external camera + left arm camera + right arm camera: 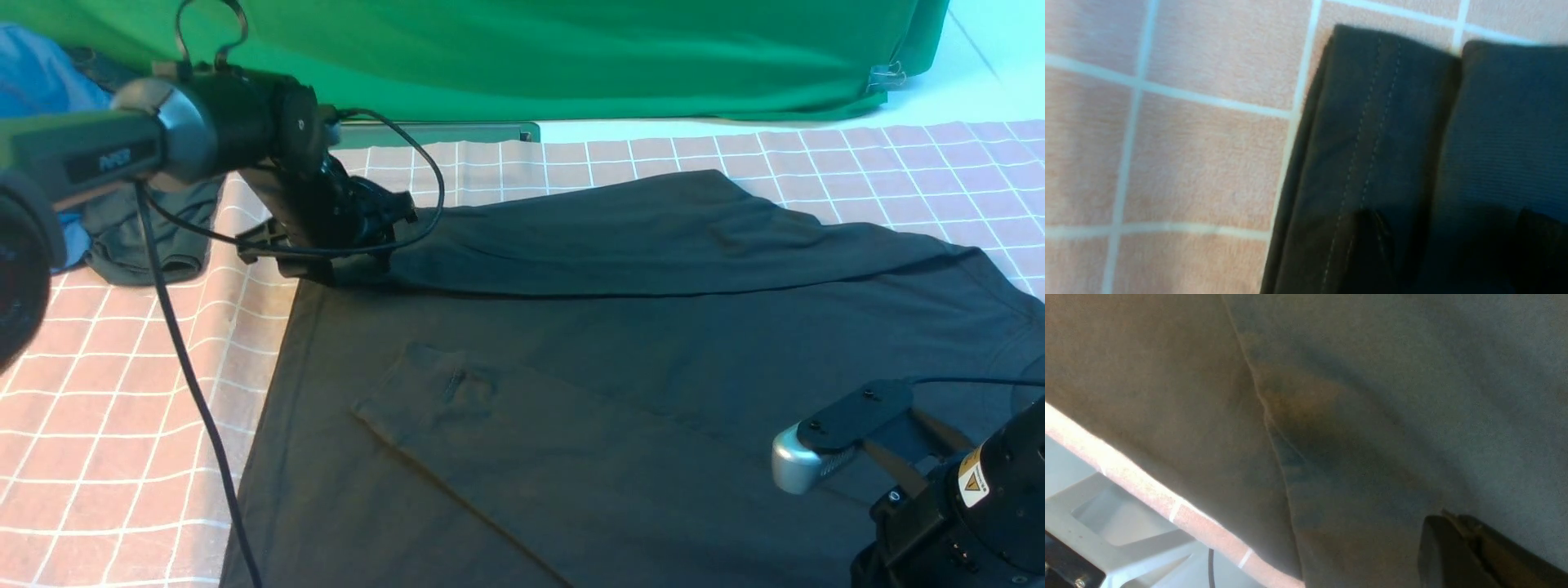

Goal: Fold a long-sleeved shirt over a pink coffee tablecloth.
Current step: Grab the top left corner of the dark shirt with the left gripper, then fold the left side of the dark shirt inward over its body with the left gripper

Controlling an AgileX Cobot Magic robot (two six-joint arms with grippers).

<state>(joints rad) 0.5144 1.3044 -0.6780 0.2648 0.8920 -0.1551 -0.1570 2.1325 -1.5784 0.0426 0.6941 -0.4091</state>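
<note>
My right pincer (804, 461) is hovering at the near right, low over the long-sleeved shirt (653, 367). I am reading its jaws as pressed together. In its wrist view the dark fingertips (1453, 551) are sitting closed just above the knit, and I cannot tell whether any cloth is caught between them.

The shirt is lying spread flat on the pink coffee tablecloth (106, 425), covering the middle and right of the tabletop. Its near edge is reaching almost to the cloth's near border. One sleeve (506, 433) is lying folded diagonally across the body, its end pointing toward the far left.

Farther back, the other sleeve (620, 237) is lying along the shirt's far side, running from right to left and ending beneath my left pincer (326, 260). That pincer is pointing down at the shirt's far left corner with its jaws spread wide. In its wrist view I am seeing two dark fingertips (1367, 245) well apart above the shirt's stitched hem and the sleeve's end. The cuff is resting flat on the shirt's body, gripped by neither.

A black cable (188, 367) is hanging from the left arm across the tablecloth. To the far left a dark grey-green garment (155, 245) is lying crumpled, with a blue garment (33, 82) behind it. A green backdrop cloth (531, 57) is hanging along the far side.
</note>
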